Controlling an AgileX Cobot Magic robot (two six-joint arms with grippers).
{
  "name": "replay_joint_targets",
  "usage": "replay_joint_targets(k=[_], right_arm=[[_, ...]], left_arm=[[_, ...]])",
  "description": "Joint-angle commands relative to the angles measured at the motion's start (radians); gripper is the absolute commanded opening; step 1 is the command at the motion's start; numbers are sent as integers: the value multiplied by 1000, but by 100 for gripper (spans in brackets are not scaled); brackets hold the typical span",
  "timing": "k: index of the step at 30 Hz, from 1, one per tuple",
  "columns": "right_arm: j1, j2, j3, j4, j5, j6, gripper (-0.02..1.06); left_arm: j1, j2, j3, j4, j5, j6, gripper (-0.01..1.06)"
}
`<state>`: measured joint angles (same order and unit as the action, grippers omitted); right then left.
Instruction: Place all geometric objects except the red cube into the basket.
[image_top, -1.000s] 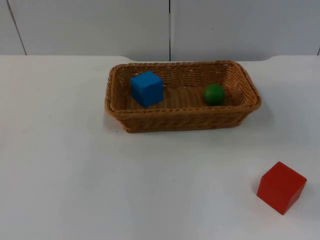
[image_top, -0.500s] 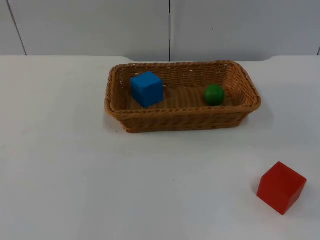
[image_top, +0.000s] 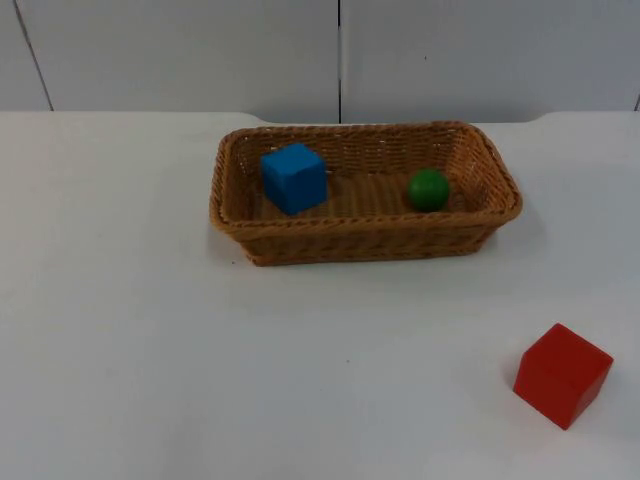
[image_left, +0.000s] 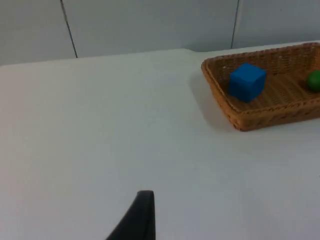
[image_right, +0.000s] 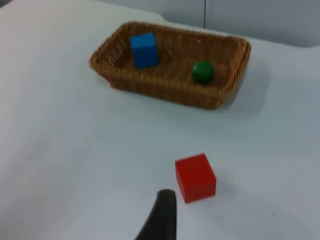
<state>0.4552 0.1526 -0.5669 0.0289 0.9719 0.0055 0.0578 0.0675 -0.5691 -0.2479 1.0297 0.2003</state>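
Observation:
A woven wicker basket (image_top: 365, 238) stands at the back middle of the table. Inside it a blue cube (image_top: 294, 177) rests at the left end and a green ball (image_top: 428, 189) lies right of centre. The red cube (image_top: 562, 374) sits on the bare table at the front right, well apart from the basket. My left gripper (image_left: 142, 215) waits over the table's left side, far from the basket (image_left: 260, 117) and the blue cube (image_left: 246, 82). My right gripper (image_right: 162, 215) hangs just in front of the red cube (image_right: 195, 177), with the basket (image_right: 165, 90), blue cube (image_right: 144, 50) and green ball (image_right: 202, 71) beyond.
The white table top (image_top: 150, 330) ends at the grey partition wall (image_top: 340, 50) behind the basket. Open table lies left of and in front of the basket.

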Motion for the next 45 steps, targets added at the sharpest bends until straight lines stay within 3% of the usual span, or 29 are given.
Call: replay_joint_targets(k=[1, 5, 11, 17, 24, 36, 41, 45], right_arm=[[-3, -40, 22, -8, 37, 4, 77], [-3, -148, 27, -4, 73, 4, 77], [-3, -153, 31, -57, 98, 2, 77], [-3, -153, 52, -69, 105, -34, 77], [-3, -153, 52, -68, 105, -34, 77], [-3, -153, 52, -68, 105, -34, 78], [-3, -153, 52, -68, 105, -34, 105], [-3, -153, 52, -68, 105, -27, 105]], left_arm=[[2, -21, 3, 11, 16, -7, 105], [2, -67, 5, 25, 28, -7, 105], [2, -67, 35, 90, 62, -35, 105], [2, -67, 73, 248, 46, -228, 105], [2, -67, 73, 175, 46, -149, 105], [2, -67, 73, 161, 46, -145, 105], [2, -67, 73, 161, 46, -145, 105], [2, -67, 73, 169, 46, -160, 105]])
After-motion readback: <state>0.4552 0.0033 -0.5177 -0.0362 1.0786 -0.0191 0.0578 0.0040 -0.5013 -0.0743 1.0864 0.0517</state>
